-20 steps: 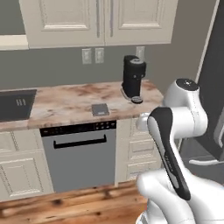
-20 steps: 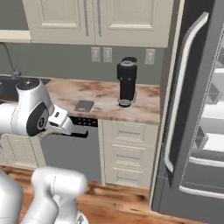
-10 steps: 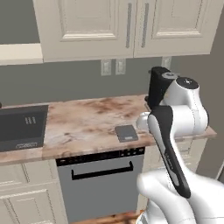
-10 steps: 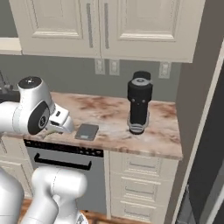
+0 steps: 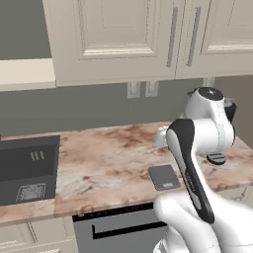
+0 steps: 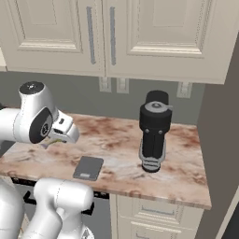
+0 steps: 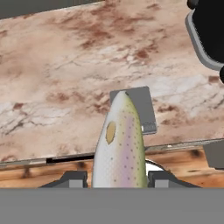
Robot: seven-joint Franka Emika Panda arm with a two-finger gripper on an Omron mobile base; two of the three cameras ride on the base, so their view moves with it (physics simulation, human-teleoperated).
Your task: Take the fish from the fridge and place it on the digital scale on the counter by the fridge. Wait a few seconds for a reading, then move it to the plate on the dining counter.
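A: Between the jaws, in the hand view, the fish (image 7: 119, 144) – pale, speckled, sticking out fwd from the gripper (image 7: 118, 177), w/ a finger tip (image 7: 73, 176) close on each side. So jaws well apart, clamped on the fish.

B: Where's it relative to the digital scale?

A: Up in the air, not on it yet. In the hand view the fish's nose overlaps the far part of the digital scale (image 7: 138, 107), which lies flat on the marbled bench (image 7: 57, 74) near its front edge. Can't tell height above it.

B: And from the base cams?

A: The scale (image 6: 88, 168) sits in front of & below the arm (image 6: 39, 123) in the right base view; in the left base view the scale (image 5: 164, 177) is half tucked beside the forearm. Black coffee machine (image 6: 154, 133) stands to the scale's right, apart from it. Sink (image 5: 27, 168) well off to the left. Upper cabinets (image 6: 112, 32) above, outlets on the wall.

B: Step?

A: I'd say the carry-to-scale leg: fish already out of the fridge, weigh-in not yet done, plate step untouched.

B: Next move needs?

A: Prob. centre the fish over the slab, lower til it rests flat, then open jaws & back off so nothing but the fish loads it. Keep clear of the coffee machine on the right.
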